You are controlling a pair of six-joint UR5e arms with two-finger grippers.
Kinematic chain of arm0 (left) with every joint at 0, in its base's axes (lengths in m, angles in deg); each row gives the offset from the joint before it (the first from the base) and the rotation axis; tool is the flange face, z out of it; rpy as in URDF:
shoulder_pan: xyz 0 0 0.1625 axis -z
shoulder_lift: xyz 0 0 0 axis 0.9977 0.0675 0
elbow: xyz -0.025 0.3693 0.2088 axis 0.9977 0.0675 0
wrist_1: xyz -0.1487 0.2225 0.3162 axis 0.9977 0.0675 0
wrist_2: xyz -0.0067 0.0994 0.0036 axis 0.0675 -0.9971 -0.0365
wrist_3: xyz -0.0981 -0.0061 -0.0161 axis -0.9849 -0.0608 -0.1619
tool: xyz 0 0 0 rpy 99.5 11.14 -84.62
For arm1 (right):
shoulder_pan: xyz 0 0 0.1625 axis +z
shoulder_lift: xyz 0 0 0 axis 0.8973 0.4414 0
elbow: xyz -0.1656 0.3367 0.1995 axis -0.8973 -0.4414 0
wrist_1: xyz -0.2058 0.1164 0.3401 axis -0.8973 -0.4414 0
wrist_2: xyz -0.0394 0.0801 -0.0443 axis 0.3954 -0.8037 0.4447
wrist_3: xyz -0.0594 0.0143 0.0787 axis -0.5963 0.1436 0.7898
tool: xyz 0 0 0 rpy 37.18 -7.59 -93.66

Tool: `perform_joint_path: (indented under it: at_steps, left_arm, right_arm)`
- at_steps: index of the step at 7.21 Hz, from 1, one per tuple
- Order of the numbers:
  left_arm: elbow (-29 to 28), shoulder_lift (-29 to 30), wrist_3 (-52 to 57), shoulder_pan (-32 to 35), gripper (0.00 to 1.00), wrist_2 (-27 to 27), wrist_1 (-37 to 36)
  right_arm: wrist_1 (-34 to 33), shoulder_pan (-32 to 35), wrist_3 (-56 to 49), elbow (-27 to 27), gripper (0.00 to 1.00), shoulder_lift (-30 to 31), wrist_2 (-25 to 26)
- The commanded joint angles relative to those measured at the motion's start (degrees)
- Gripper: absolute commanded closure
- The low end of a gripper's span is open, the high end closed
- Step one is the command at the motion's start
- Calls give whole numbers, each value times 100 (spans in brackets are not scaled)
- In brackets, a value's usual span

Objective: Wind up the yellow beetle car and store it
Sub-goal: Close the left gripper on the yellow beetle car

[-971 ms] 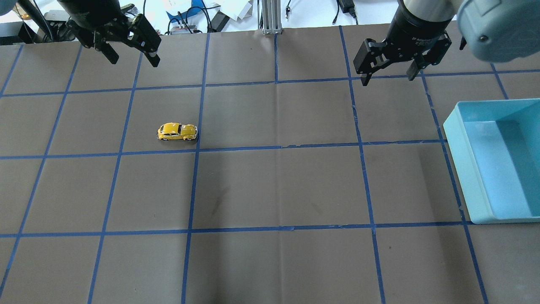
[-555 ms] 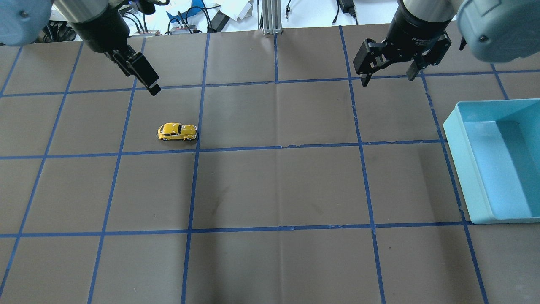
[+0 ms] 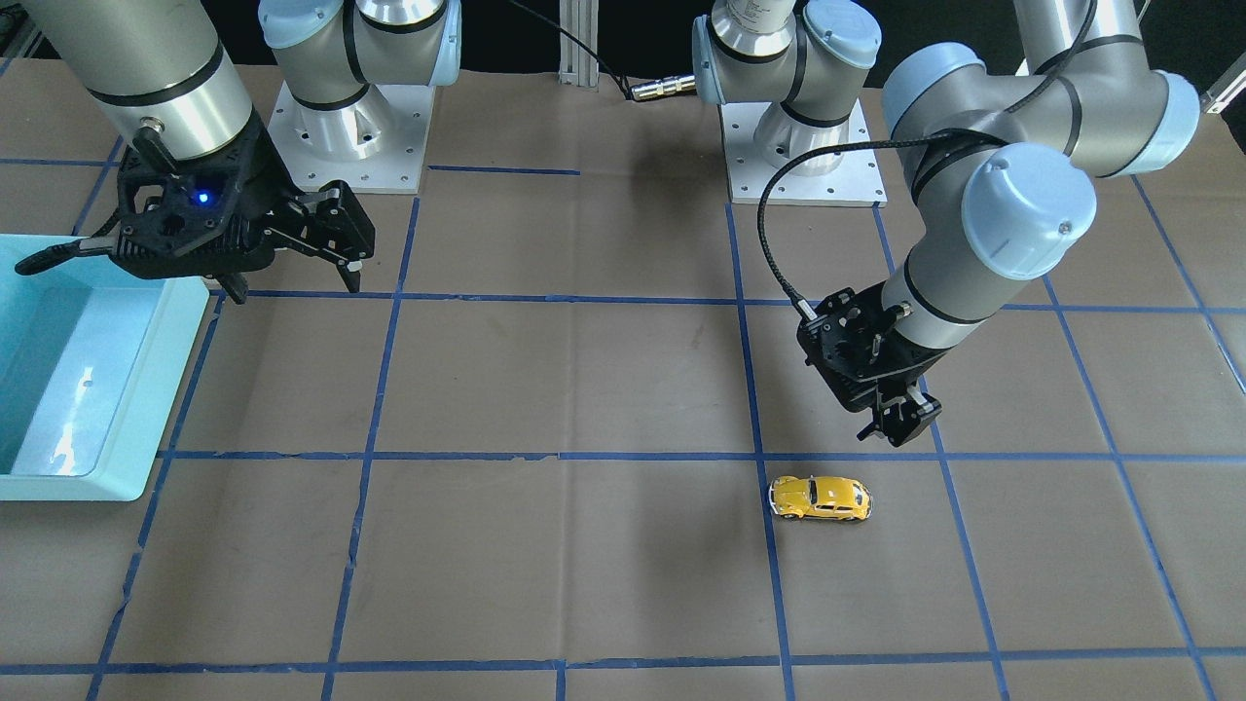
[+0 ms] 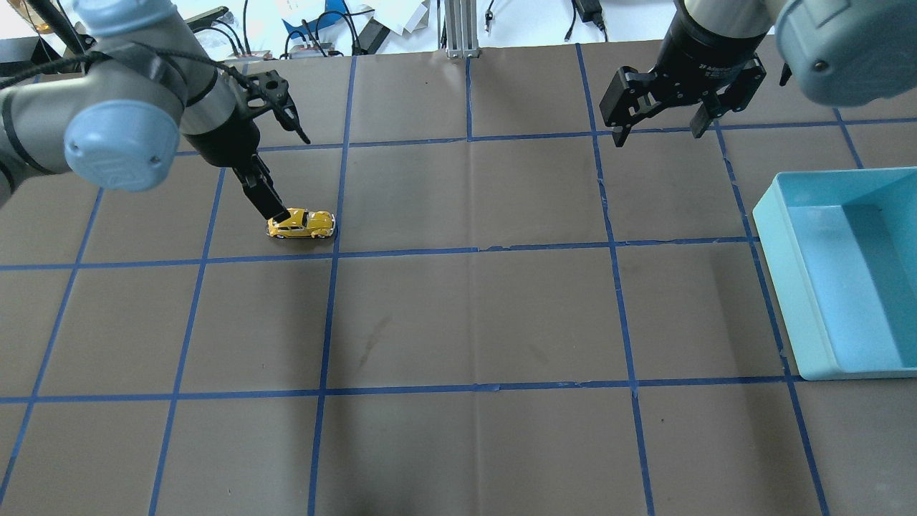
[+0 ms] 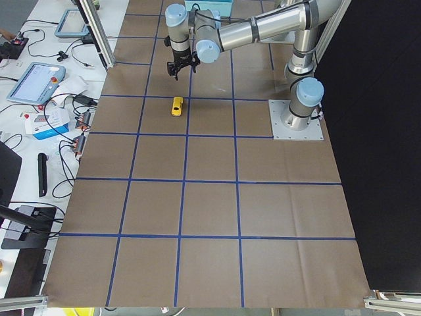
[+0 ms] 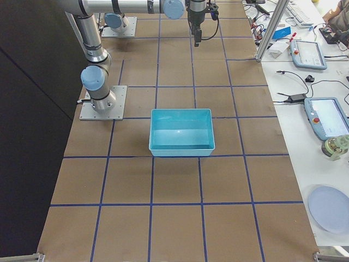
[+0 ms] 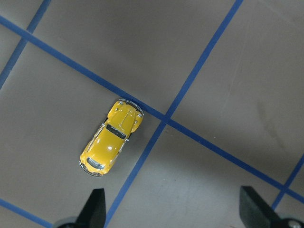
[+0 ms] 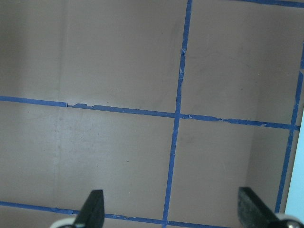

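Two arms: grey UR5e arms with pale blue joint caps, standing on white base plates (image 3: 389,161) bolted to the table (image 4: 473,315) at the robot's side.
Left gripper (image 7: 175,213): hangs low over the left half of the table, its fingers (image 7: 95,209) spread wide and holding nothing.
Right gripper (image 4: 659,135): hangs over the far right part of the table, its fingers (image 8: 93,208) also wide apart and empty. A small blue light (image 3: 201,198) glows on its black body.
Yellow beetle car (image 4: 301,223): sits on its wheels on the table, left of centre, with one end just beside a crossing of the tape lines. In the left wrist view it lies ahead of the left fingers, not between them. The front-facing view shows a gap between them and the car.
Writing: a line of white print (image 4: 709,68) on the right wrist is too small to read.
Bin (image 4: 770,236): light blue and open-topped, at the right edge of the table, well apart from the car.
Surface: creased brown paper, marked into squares by blue tape lines (image 4: 473,249).
Room: a white bench (image 4: 516,18) beyond the far edge carries cables and papers, and an aluminium post (image 4: 458,29) stands at that edge. In the right side view, screened pendants (image 6: 308,53) lie on the bench and a black backdrop (image 6: 32,109) stands behind the robot.
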Motion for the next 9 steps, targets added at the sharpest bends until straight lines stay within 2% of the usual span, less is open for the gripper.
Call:
perform_joint_path:
  at_steps: [1,3,4,9]
  left_arm:
    - [685,378,1960,-141,0,-34,-1471]
    - [574,826,2710,-177,2,-60,-1792]
    - [425,1046,2731,-177,5,-200,-2089]
    - [318,1470,2520,-151,5,-280,-2110]
  right_arm:
    - [0,0,0,1,0,-1,-1]
    - [0,0,0,1,0,-1,-1]
    - [-8,0,0,1,0,-1,-1]
    - [-9,9,0,1,0,8,-1]
